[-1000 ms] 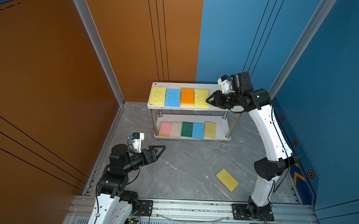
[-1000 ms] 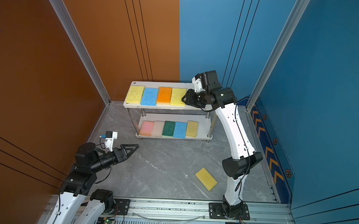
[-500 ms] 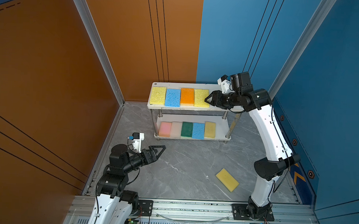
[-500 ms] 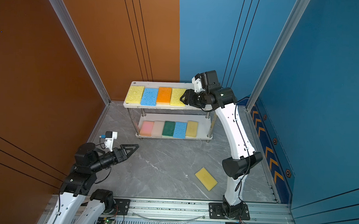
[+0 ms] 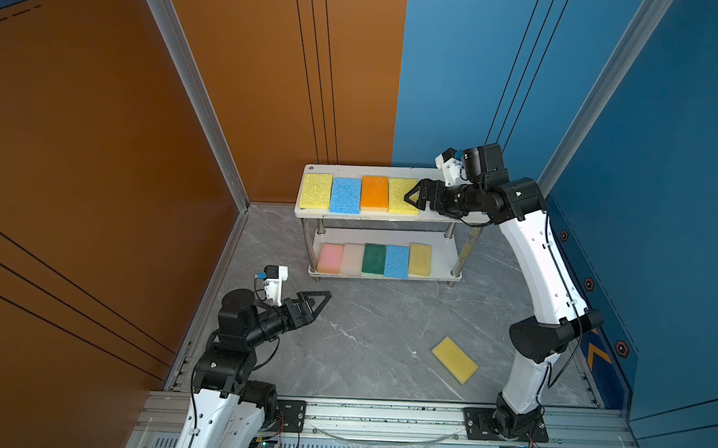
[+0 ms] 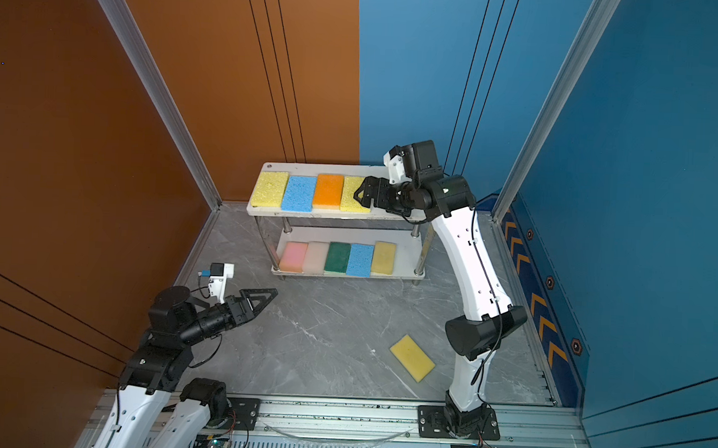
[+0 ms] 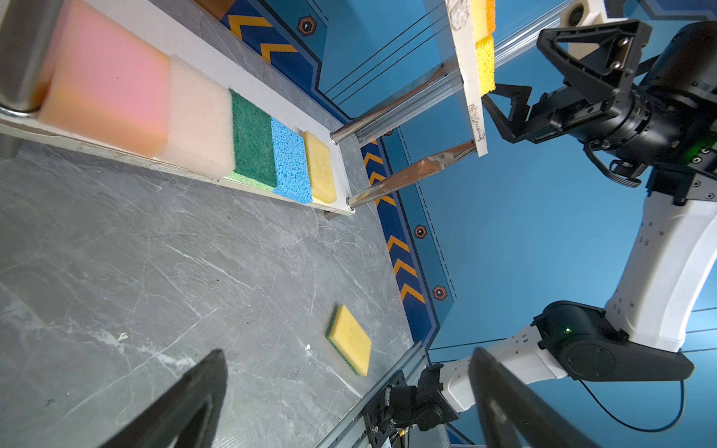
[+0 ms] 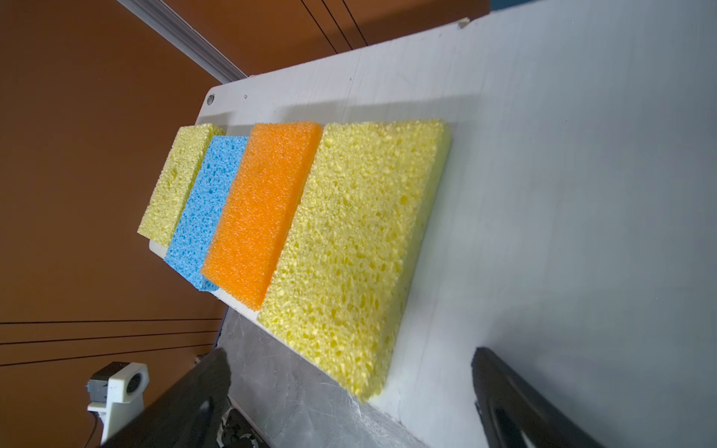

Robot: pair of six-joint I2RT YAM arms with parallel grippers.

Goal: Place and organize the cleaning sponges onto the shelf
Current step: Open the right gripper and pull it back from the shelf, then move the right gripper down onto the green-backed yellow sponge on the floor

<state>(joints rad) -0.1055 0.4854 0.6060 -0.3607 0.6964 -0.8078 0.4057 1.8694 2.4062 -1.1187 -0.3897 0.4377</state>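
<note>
Evidently for tidiness, the yellow sponge (image 8: 349,252) lies flush against the orange sponge (image 8: 264,209), just ahead of the parted fingers of the right gripper (image 8: 349,353).

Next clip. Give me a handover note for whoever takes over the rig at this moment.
Left gripper: open, empty, over the floor.
Right gripper: open, at the rightmost yellow sponge on the top tier of the shelf; that sponge lies flat, not gripped.
Done: four sponges on top, five on the lower tier.
To do: shelve the loose yellow sponge lying on the floor.
</note>
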